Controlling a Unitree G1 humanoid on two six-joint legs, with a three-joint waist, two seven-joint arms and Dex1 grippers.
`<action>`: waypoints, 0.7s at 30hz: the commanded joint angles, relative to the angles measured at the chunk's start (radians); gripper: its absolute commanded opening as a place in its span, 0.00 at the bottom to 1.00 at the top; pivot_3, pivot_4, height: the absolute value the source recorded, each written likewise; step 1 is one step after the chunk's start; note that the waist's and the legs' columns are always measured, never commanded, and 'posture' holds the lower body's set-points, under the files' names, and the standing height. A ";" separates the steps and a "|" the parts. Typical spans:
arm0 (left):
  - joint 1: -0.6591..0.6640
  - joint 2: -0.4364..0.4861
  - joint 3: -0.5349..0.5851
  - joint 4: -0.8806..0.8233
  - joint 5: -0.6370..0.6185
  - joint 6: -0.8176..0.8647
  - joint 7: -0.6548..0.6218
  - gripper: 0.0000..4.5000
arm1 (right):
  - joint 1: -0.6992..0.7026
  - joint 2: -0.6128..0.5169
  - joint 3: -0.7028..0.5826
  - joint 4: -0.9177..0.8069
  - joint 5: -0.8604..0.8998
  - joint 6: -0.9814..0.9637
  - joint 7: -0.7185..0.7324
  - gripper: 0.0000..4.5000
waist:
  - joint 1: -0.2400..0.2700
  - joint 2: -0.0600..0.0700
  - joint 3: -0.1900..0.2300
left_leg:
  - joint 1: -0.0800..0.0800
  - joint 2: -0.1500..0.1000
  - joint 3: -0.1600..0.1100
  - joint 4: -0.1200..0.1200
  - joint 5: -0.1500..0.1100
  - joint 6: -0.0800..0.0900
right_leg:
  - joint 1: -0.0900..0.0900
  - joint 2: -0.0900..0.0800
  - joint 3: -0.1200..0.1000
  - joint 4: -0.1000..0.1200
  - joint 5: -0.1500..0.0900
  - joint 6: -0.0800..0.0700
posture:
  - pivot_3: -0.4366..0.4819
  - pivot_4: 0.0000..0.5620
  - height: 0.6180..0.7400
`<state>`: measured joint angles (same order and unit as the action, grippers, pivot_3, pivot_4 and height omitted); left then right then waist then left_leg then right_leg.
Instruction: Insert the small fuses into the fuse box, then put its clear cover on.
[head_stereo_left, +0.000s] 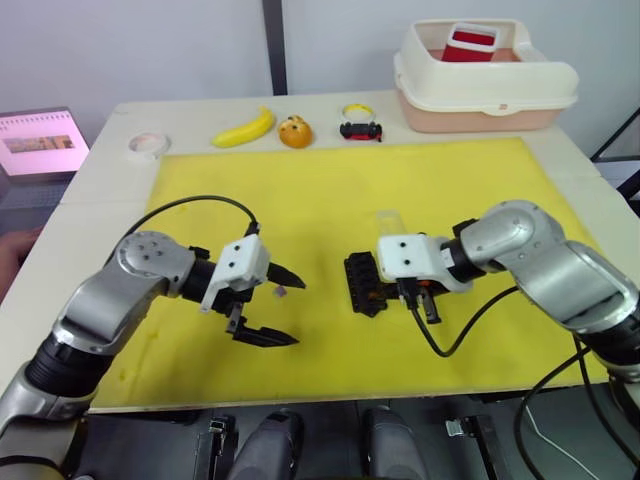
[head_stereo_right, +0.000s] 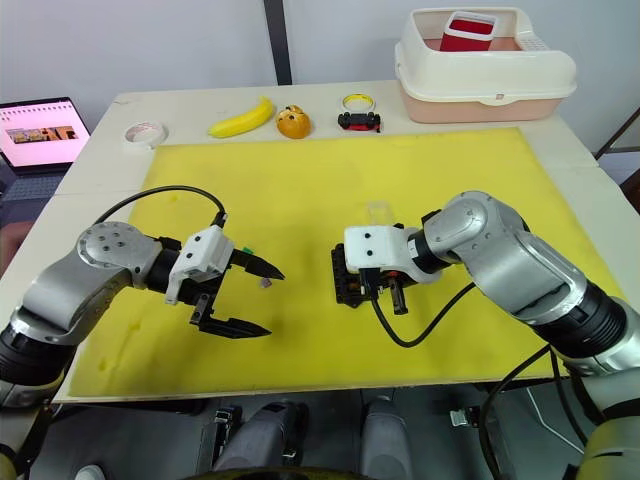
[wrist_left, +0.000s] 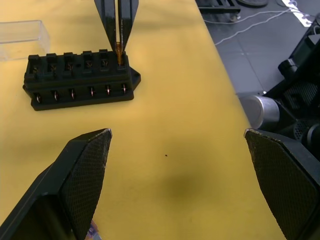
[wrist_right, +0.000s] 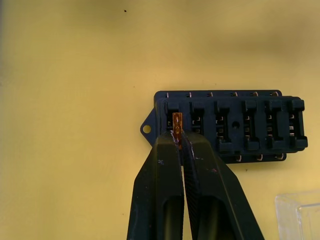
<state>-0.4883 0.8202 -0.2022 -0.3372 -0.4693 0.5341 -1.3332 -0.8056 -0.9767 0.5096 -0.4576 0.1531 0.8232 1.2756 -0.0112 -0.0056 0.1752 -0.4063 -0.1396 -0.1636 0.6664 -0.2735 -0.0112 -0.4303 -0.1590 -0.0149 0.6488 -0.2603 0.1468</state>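
The black fuse box (head_stereo_left: 362, 284) lies on the yellow mat near its middle. My right gripper (wrist_right: 179, 137) is shut on a small orange fuse (wrist_right: 176, 125) and holds it at the end slot of the fuse box (wrist_right: 240, 125). The other slots look empty. The clear cover (head_stereo_left: 388, 220) lies flat on the mat just behind the box. My left gripper (head_stereo_left: 290, 312) hangs open to the left of the box, a short way off. A tiny purple fuse (head_stereo_left: 282, 292) rests on the mat between its fingers.
Along the back of the table are a tape roll (head_stereo_left: 148, 145), a banana (head_stereo_left: 245, 128), an orange toy (head_stereo_left: 294, 131) and a black-and-red toy car (head_stereo_left: 361, 129). A cream tub (head_stereo_left: 485, 80) stands at the back right. A screen (head_stereo_left: 38, 142) sits at the left edge.
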 joint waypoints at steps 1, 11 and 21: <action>-0.015 0.001 0.012 -0.037 -0.011 -0.001 0.005 0.99 | -0.002 0.005 0.010 -0.011 -0.016 -0.011 0.013 0.00 | 0.000 0.000 0.000 | 0.000 0.000 0.000 0.000 0.000 0.000 | 0.000 0.000 0.000 0.000 0.000 0.000 | 0.48 0.27 1.00; -0.026 -0.003 0.010 -0.044 -0.015 0.011 0.015 0.99 | -0.003 0.015 0.023 0.001 -0.034 -0.022 0.029 0.00 | 0.000 0.000 0.000 | 0.000 0.000 0.000 0.000 0.000 0.000 | 0.000 0.000 0.000 0.000 0.000 0.000 | 0.48 0.27 1.00; -0.025 -0.010 0.009 -0.062 -0.022 0.027 0.024 0.99 | 0.002 0.030 0.051 0.027 -0.076 -0.058 0.049 0.00 | -0.001 0.000 0.000 | 0.000 0.000 0.000 0.000 0.000 0.000 | 0.000 0.000 0.000 0.000 0.000 0.000 | 0.48 0.27 1.00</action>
<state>-0.5056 0.8121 -0.2024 -0.3683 -0.4714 0.5615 -1.3098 -0.8027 -0.9552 0.5413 -0.4303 0.0932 0.7708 1.3181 -0.0118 -0.0058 0.1749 -0.4058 -0.1396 -0.1636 0.6665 -0.2735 -0.0112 -0.4299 -0.1588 -0.0149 0.6489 -0.2603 0.1468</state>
